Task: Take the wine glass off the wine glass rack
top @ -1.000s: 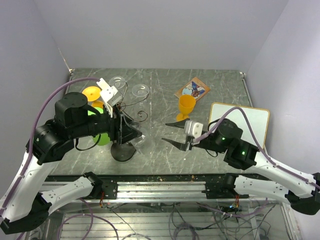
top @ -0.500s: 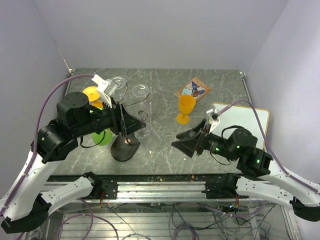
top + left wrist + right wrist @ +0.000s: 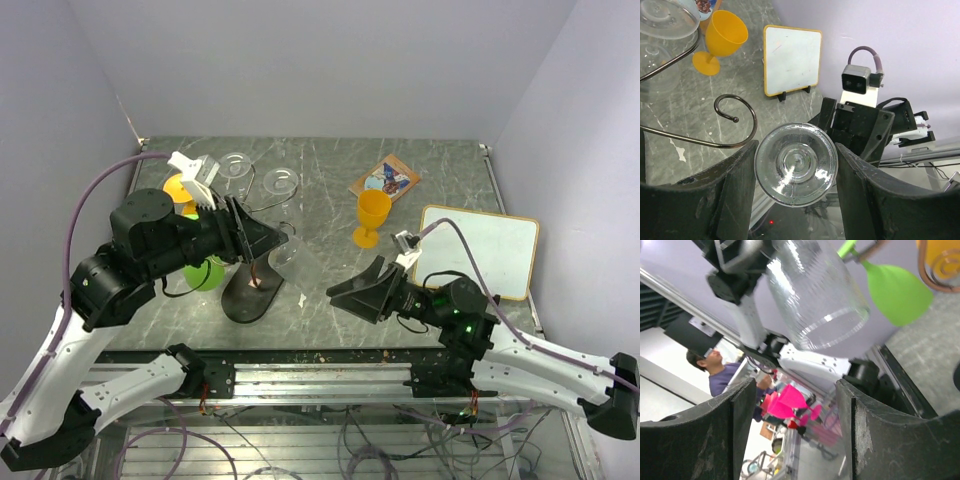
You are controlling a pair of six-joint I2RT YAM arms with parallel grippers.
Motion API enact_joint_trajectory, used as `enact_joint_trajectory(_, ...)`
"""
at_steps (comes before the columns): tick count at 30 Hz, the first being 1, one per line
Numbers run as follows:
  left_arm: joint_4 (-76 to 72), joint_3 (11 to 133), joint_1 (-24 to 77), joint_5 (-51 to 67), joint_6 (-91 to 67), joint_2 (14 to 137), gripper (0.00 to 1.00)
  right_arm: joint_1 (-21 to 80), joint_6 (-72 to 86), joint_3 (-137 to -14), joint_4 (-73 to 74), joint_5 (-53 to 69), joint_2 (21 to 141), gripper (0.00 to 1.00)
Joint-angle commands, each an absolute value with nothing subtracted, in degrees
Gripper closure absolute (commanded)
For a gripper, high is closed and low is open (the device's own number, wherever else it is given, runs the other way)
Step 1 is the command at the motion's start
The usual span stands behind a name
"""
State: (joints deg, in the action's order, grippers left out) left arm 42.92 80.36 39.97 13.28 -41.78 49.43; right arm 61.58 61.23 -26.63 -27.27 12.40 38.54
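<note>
The wine glass rack [image 3: 247,300] stands on its dark oval base at the left, its wire scroll arms carrying other glasses. My left gripper [image 3: 262,237] is shut on the round foot of a clear wine glass [image 3: 293,262], which tilts out to the right of the rack. In the left wrist view the foot [image 3: 796,165] sits between both fingers, beside a curled rack arm [image 3: 735,120] and apart from it. My right gripper [image 3: 350,282] is open and empty, just right of the glass. The right wrist view shows the glass bowl [image 3: 815,295] above its open fingers [image 3: 735,430].
A green glass [image 3: 205,272], an orange glass [image 3: 183,187] and two clear glasses [image 3: 281,183] hang on the rack. A yellow goblet [image 3: 372,215] stands mid-table. A small whiteboard [image 3: 478,250] is at the right, a printed card [image 3: 385,180] behind the goblet.
My left gripper has tilted the clear glass almost on the spot, off the rack arm. My right arm has turned at the wrist, its open gripper now close to the glass bowl.
</note>
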Motion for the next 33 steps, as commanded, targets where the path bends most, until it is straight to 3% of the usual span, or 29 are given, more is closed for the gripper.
enact_joint_trajectory(1,34.8,78.2,40.2,12.0,-45.5,47.2,0.93,61.9,62.5,-27.0,-42.9,9.2,40.9,0.36)
enact_joint_trajectory(10,29.5,73.2,40.2,11.5,-49.5,43.4,0.93,62.0,66.6,-31.1,-50.5,9.2,51.4,0.4)
enact_joint_trajectory(14,28.0,72.4,40.1,10.0,-51.2,41.7,0.93,62.1,67.3,-32.7,-53.3,9.9,53.3,0.49)
enact_joint_trajectory(22,25.2,70.7,40.2,9.6,-53.5,39.4,0.93,63.2,72.3,-28.0,-74.1,3.4,57.3,0.57)
enact_joint_trajectory(33,17.0,65.8,40.2,13.7,-56.0,40.4,0.93,63.5,72.2,-32.6,-72.4,2.7,58.8,0.67)
